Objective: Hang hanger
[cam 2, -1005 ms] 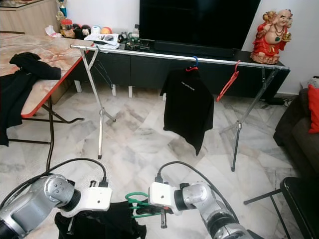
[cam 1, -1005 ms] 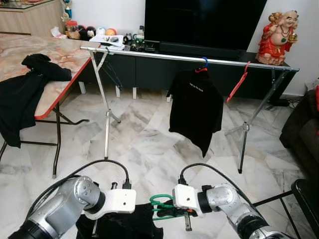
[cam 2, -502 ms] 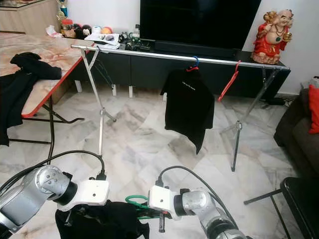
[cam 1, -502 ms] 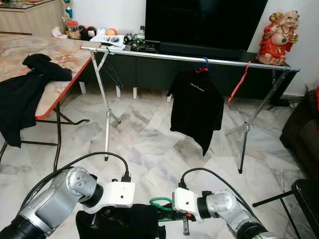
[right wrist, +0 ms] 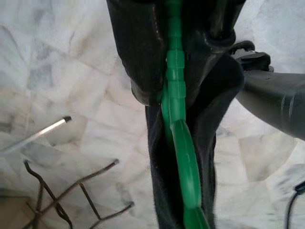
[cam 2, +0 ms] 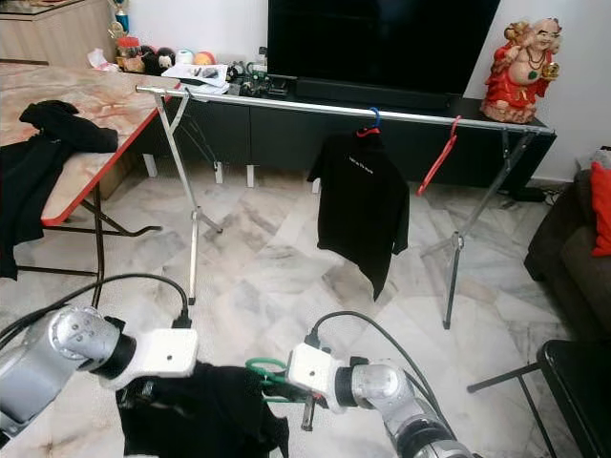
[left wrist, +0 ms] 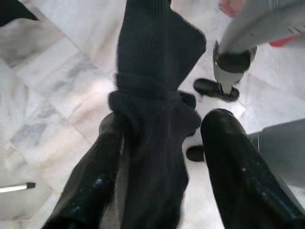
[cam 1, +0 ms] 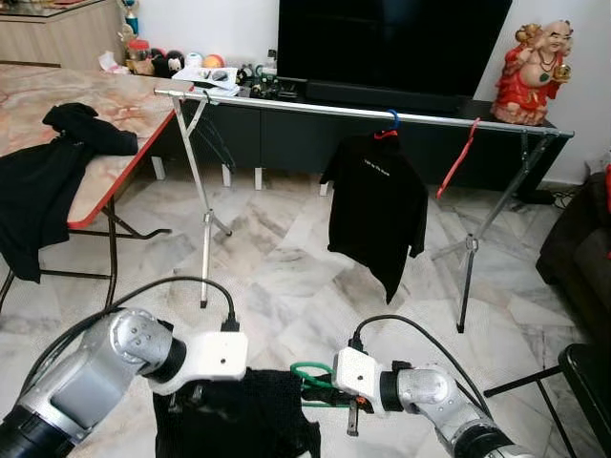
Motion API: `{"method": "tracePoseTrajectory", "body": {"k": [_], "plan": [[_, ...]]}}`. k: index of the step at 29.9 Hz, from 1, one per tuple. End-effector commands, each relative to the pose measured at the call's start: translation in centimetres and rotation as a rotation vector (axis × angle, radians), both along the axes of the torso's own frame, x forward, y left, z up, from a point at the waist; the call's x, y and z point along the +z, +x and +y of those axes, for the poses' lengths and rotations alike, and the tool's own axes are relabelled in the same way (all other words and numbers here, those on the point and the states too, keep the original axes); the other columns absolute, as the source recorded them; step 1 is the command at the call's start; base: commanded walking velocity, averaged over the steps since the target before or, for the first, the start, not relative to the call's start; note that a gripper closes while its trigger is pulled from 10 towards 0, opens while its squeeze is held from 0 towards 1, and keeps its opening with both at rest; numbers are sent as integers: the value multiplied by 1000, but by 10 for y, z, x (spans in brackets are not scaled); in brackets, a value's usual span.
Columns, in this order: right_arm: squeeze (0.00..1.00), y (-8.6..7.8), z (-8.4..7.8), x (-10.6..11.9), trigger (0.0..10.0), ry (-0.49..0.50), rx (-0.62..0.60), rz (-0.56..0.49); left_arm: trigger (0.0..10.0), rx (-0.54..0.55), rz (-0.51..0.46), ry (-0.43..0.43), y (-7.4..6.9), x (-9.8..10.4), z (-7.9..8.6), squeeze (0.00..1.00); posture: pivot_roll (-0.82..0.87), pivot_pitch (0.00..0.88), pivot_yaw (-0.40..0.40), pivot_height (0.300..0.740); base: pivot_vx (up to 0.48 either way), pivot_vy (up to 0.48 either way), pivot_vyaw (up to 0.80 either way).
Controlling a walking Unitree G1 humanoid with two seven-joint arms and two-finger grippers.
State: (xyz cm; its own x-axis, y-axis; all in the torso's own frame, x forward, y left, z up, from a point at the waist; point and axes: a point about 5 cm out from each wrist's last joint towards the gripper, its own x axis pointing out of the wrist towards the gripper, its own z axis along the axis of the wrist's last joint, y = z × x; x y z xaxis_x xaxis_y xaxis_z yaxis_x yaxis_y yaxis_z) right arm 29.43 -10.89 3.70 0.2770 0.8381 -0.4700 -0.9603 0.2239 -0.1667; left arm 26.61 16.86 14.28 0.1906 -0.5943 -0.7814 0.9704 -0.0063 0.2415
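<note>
The right gripper (right wrist: 174, 71) pinches the green hanger (right wrist: 183, 162), low and well short of the clothes rail (cam 1: 315, 107). Beside it the left gripper (left wrist: 157, 157) is open around a fold of the black garment (cam 1: 239, 420) draped on that hanger. On the rail, a black shirt (cam 1: 377, 215) and a red hanger (cam 1: 456, 157) already hang. Carrying over, lifting and hooking remain.

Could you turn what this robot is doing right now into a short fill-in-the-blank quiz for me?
1. The right gripper is shut on a hanger whose colour is ____.
2. The left gripper is open around a ____ garment.
3. On the rail, a black shirt hangs beside a bare ____ hanger.

Missing words: green; black; red
</note>
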Motion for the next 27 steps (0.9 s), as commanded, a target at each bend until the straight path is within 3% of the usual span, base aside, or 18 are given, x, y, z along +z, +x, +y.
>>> {"method": "tracePoseTrajectory", "body": {"k": [1,5,6,13,14,15,17,21,23,25,27], "plan": [[0,7,-9,6,0,53,-92,-21,10000,-12,-2,-21,-1,5,-3,1000,192,46,-112,740,0,0,0],[0,4,-10,3,0,73,-123,-13,10000,10,-20,-44,0,8,-1,1000,192,48,-112,740,0,0,0],[0,7,-10,4,0,90,-167,-33,10000,38,-37,-93,3,12,-2,1000,187,49,-110,740,0,0,0],[0,16,-13,11,0,134,-300,-84,10000,101,-78,-178,8,17,-3,1000,185,51,-114,740,0,0,0],[0,18,-14,13,0,157,-318,-81,10000,115,-78,-183,8,14,-4,812,186,50,-115,740,0,0,0],[0,20,-14,15,0,176,-331,-80,10000,128,-83,-190,7,10,-6,0,186,50,-115,740,0,0,0],[0,25,-15,21,0,191,-355,-100,10000,215,-105,-245,10,-4,-12,0,186,50,-115,740,0,0,0],[0,30,-15,26,0,199,-374,-119,10000,312,-121,-280,13,-22,-19,0,178,45,-122,740,0,0,0],[0,34,-14,32,0,205,-376,-133,10000,414,-154,-303,18,-33,-25,0,177,45,-125,740,0,0,0],[0,38,-11,38,0,225,-369,-142,10000,504,-173,-322,21,-40,-30,0,173,44,-127,740,0,0,0],[0,39,-10,41,0,231,-359,-147,10000,526,-175,-324,21,-42,-33,0,173,44,-127,740,0,0,0]]}}
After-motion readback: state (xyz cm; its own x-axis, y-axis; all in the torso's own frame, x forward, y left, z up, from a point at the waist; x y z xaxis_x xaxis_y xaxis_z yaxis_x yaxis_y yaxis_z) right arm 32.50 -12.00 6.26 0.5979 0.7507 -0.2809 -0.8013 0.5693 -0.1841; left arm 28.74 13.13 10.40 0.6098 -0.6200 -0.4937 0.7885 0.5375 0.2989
